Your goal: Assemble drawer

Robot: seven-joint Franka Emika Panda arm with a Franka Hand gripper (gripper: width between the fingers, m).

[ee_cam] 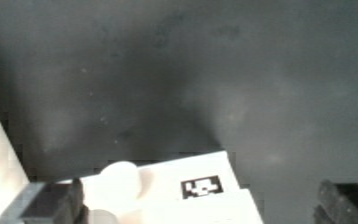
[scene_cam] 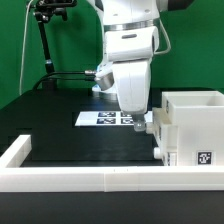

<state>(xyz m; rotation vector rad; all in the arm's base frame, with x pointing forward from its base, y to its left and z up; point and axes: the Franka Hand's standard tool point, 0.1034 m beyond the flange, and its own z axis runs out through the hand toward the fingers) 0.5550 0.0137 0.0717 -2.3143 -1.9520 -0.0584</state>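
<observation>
The housing (scene_cam: 192, 128), a tall white open-topped box, stands on the dark desk (scene_cam: 55, 115) at the exterior view's right, against the low white wall (scene_cam: 90, 176) that borders the desk's near edge. A black-and-white tag (scene_cam: 204, 157) shows low on the housing's near face.

The arm (scene_cam: 130, 60) comes down just beside the housing, on the side toward the exterior view's left. Its hand (scene_cam: 150, 122) sits low at the knob of the housing's pulled-out upper drawer. From this view I cannot tell whether it touches the housing or only hangs beside it.

In the wrist view the two fingertips (ee_cam: 51, 203) appear as dark blurred blocks at either side of the picture, well apart, so the hand is spread wide. Between them lies a white part (ee_cam: 179, 183) bearing a small square tag (ee_cam: 202, 186) and a rounded white knob (ee_cam: 119, 180). The knob sits near one finger, but no finger presses on the part; nothing is gripped. This part is the housing's upper drawer.

Behind the housing, toward the exterior view's left, the marker board (scene_cam: 106, 118) lies flat on the desk, partly hidden by the arm. A black stand (scene_cam: 44, 40) rises at the far side of the desk, well apart from the housing.
</observation>
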